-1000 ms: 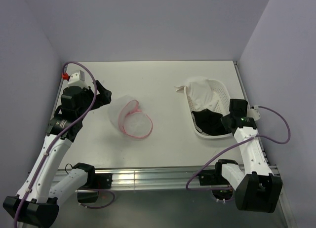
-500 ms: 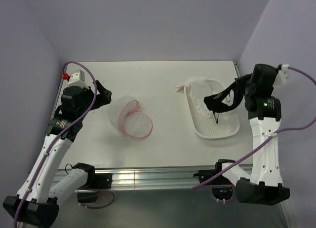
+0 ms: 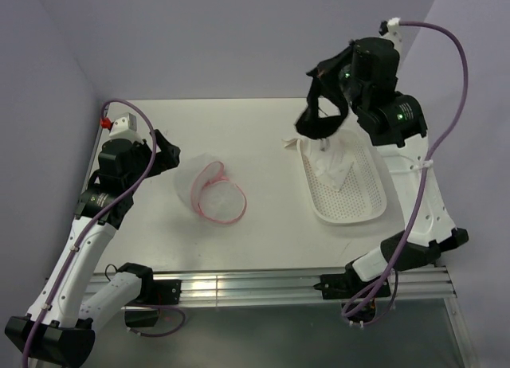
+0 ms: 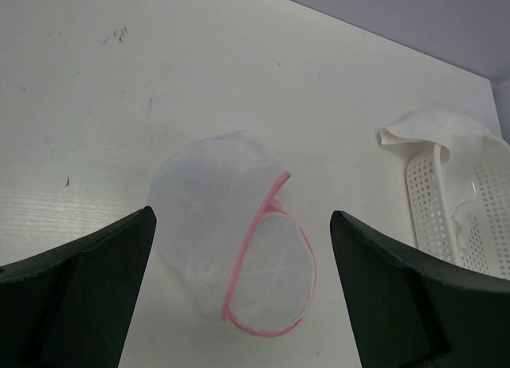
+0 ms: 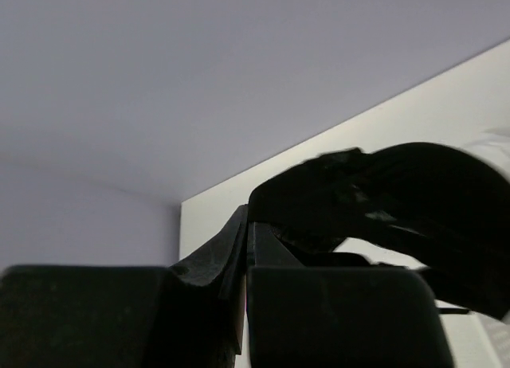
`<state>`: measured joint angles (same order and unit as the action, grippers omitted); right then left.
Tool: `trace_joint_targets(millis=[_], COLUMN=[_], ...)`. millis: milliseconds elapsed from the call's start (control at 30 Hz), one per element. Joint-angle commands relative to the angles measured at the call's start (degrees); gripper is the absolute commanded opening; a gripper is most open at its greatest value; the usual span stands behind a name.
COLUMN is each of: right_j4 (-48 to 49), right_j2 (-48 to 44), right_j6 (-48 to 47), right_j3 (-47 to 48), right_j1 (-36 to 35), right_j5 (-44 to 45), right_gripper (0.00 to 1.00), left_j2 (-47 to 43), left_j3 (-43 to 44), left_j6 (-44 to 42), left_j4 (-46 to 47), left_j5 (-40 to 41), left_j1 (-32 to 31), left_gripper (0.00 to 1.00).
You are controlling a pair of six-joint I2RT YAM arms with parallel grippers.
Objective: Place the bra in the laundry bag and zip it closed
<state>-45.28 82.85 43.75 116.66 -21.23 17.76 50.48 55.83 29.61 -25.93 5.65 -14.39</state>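
The black bra (image 3: 321,113) hangs from my right gripper (image 3: 333,75), which is raised high above the far right of the table and shut on it; in the right wrist view the bra (image 5: 382,201) drapes from the closed fingertips (image 5: 247,225). The laundry bag (image 3: 211,191), a translucent white mesh pouch with pink zipper trim, lies open on the table left of centre. My left gripper (image 3: 169,157) is open just left of the bag, well above the table. In the left wrist view the bag (image 4: 239,240) lies between the open fingers.
A white perforated plastic basket (image 3: 351,197) stands at the right with a white cloth (image 3: 328,159) draped over its far end. Both show at the right edge of the left wrist view (image 4: 470,201). Walls enclose the table on three sides.
My right gripper has lifted the bra out of the basket and carried it up and to the left, high above the table. The left arm and the bag have not moved.
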Motion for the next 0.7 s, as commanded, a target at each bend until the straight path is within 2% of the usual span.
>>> trace_joint_targets(millis=[0, 67, 200, 367, 500, 533, 667], right_j4=[-1.2, 0.3, 1.7, 11.6, 16.8, 19.0, 23.1], right_j2=[4.3, 7.5, 11.6, 8.6, 6.8, 6.1, 5.1], right_j6=[-1.5, -0.3, 2.6, 6.3, 8.9, 9.4, 11.3], right_j3=[7.1, 8.8, 8.6, -11.6, -25.4, -30.9, -41.9], right_j1=[-5.6, -9.4, -12.5, -12.5, -12.5, -12.5, -12.8], right_j5=[4.2, 4.3, 5.4, 4.0, 1.6, 1.0, -0.7], right_gripper=[0.0, 0.0, 0.0, 0.0, 0.0, 0.0, 0.0], left_j2=[-0.1, 0.3, 1.2, 6.3, 13.3, 14.5, 19.1], left_j3=[0.0, -0.1, -0.4, -0.6, 1.8, 1.9, 3.1], left_j6=[0.4, 0.5, 0.9, 3.1, 5.7, 5.7, 4.4], left_j4=[2.4, 2.6, 2.8, 1.3, -3.8, -3.9, -5.9], left_j5=[-0.8, -1.3, -2.3, -2.8, 8.5, 9.8, 12.4], left_j1=[0.3, 0.4, 0.4, -1.4, -7.5, -8.3, -10.7], left_gripper=[0.99, 0.99, 0.99, 0.99, 0.97, 0.97, 0.97])
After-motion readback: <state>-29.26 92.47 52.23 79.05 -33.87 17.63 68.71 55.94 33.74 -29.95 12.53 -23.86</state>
